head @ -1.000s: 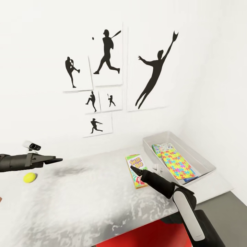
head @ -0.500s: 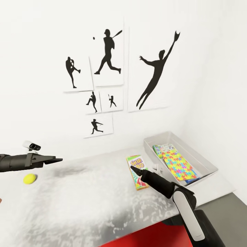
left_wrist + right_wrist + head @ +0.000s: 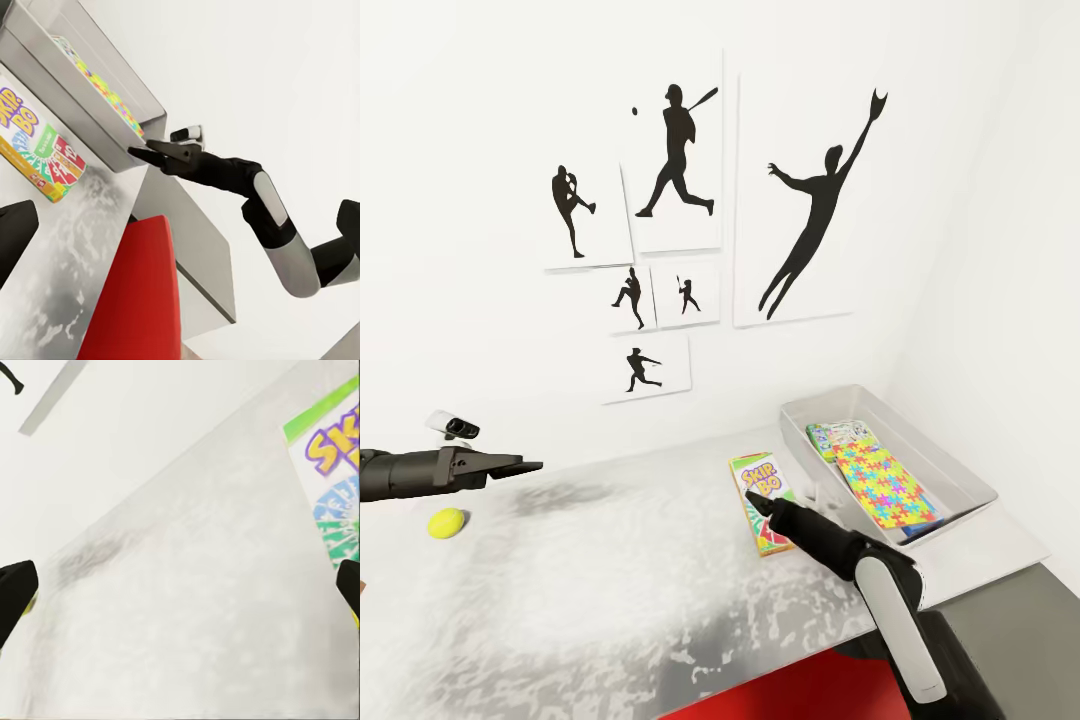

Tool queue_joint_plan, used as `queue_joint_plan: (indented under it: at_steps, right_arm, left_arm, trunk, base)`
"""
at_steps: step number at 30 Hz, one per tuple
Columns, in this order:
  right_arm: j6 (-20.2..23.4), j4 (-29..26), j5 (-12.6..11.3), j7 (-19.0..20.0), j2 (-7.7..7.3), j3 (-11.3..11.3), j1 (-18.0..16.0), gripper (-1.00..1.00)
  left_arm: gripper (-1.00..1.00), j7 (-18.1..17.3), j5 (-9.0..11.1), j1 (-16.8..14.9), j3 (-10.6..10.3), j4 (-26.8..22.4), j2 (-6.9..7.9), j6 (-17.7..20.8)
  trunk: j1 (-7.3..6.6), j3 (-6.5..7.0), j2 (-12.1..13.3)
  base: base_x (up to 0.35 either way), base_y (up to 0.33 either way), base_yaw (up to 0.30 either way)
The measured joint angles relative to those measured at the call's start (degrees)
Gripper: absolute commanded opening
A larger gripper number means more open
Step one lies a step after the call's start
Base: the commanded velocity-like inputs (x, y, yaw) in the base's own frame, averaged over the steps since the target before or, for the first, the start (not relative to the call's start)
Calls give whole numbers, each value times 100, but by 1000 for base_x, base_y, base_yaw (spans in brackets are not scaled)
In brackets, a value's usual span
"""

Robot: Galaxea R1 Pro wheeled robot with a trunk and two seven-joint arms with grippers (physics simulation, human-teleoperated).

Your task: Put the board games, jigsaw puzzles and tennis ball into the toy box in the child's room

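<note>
Flat green-yellow-red printed "SKIP-BO" board game box [image 3: 761, 503] lying face up on the long pale grey-white table [image 3: 610, 590], just beside the near end of the shallow light grey toy box [image 3: 950, 470]. Likely light, stiff cardboard, glossy and thin, so probably slippery and hard to pinch from above; best taken across the short width at an edge, or slid towards the table edge first. Judgement only.

Right gripper [image 3: 752, 497], black, hovering mostly over the bare table at the box's left edge, empty; in the right wrist view both fingertips [image 3: 15, 592] at the frame edges, jaws spread wide, box corner [image 3: 330, 495] near one tip.

Inside the toy box: multicoloured interlocking-piece jigsaw puzzle [image 3: 880, 485] on top, another printed flat item peeking out behind it, identity unclear.

Small yellow-green tennis ball [image 3: 446, 521] well apart at the table's far left, near the left gripper [image 3: 528, 465]. Left gripper empty, held above the table; opening hard to judge.

Black baseball-player silhouette pictures [image 3: 680, 170] on the white wall behind.
</note>
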Motion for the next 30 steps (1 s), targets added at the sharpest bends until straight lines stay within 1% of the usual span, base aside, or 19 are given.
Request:
queue_joint_plan:
  at_steps: [1,2,3,4,6,7,8,9,10,12,13,14,15,19,21,22,25,27,30]
  right_arm:
    - [24,0,20,-234,28,35,-13,100]
    - [104,-2,27,-747,113,122,-67,100]
    - [241,2,25,-1257,240,195,-217,100]
    - [334,9,25,-1511,314,224,-332,100]
    - [718,162,17,-2360,580,295,-857,100]
    - [801,249,18,-2543,641,306,-1007,100]
    - [914,459,10,-2833,751,320,-1297,100]
    - [959,586,8,-2959,804,325,-1469,100]
    - [1012,869,1,-3137,894,330,-1796,100]
    - [1041,1231,-4,-3259,973,332,-2154,100]
    - [1034,1647,-6,-3334,989,333,-2476,100]
    - [1016,1878,-9,-3362,990,333,-2642,100]
    - [945,2320,-11,-3400,990,333,-2927,100]
    - [587,3486,-18,-3443,990,329,-3649,100]
    - [492,3824,-22,-3440,990,322,-3843,100]
    - [419,4139,-21,-3431,990,313,-4009,100]
    - [275,4683,-24,-3417,990,297,-4284,100]
    - [157,4911,-30,-3408,990,294,-4394,100]
    - [61,5054,-28,-3402,990,297,-4460,100]
  left_arm:
    - [100,0,0,0,0,-1,-2,0]
    - [100,0,-1,0,0,-2,-6,-1]
    - [100,0,-2,0,0,-3,-9,0]
    - [100,0,-2,0,0,-2,-9,0]
    - [100,0,-2,-1,-4,-1,-11,-2]
    - [100,0,-2,0,-5,-1,-13,-3]
    - [100,0,-2,0,-6,1,-16,-2]
    - [100,0,-2,0,-7,1,-17,-3]
    - [100,0,-2,0,-8,1,-19,-1]
    - [100,0,-2,0,-8,0,-19,0]
    - [100,0,-2,0,-9,-1,-20,-3]
    - [100,0,-2,0,-8,0,-20,-4]
    - [100,0,-5,0,-9,1,-21,-5]
    - [100,0,-9,0,-5,2,-26,-6]
    - [100,0,-8,0,-5,-1,-24,-6]
    - [100,0,-6,0,-5,0,-26,-7]
    - [100,0,-4,0,-4,2,-25,-7]
    - [100,0,-3,0,-2,1,-23,-5]
    - [100,0,-2,0,-1,2,-16,-5]
  trunk:
    - [0,0,0]
    - [0,0,0]
    - [0,1,0]
    - [0,1,0]
    - [0,1,1]
    - [0,1,0]
    - [0,1,1]
    - [0,1,0]
    - [1,2,1]
    - [0,1,1]
    - [1,1,1]
    - [0,1,1]
    - [1,1,1]
    - [0,1,1]
    - [0,1,0]
    - [0,1,1]
    - [0,1,1]
    - [0,1,0]
    - [0,1,0]
  base:
    - [0,0,0]
    - [0,0,0]
    - [0,0,0]
    - [0,0,0]
    - [0,0,0]
    - [0,0,0]
    - [0,0,0]
    - [0,0,0]
    - [0,0,0]
    - [0,0,0]
    - [0,0,0]
    - [0,0,0]
    - [0,0,0]
    - [0,0,0]
    - [0,0,0]
    - [0,0,0]
    - [0,0,0]
    - [0,0,0]
    - [0,0,0]
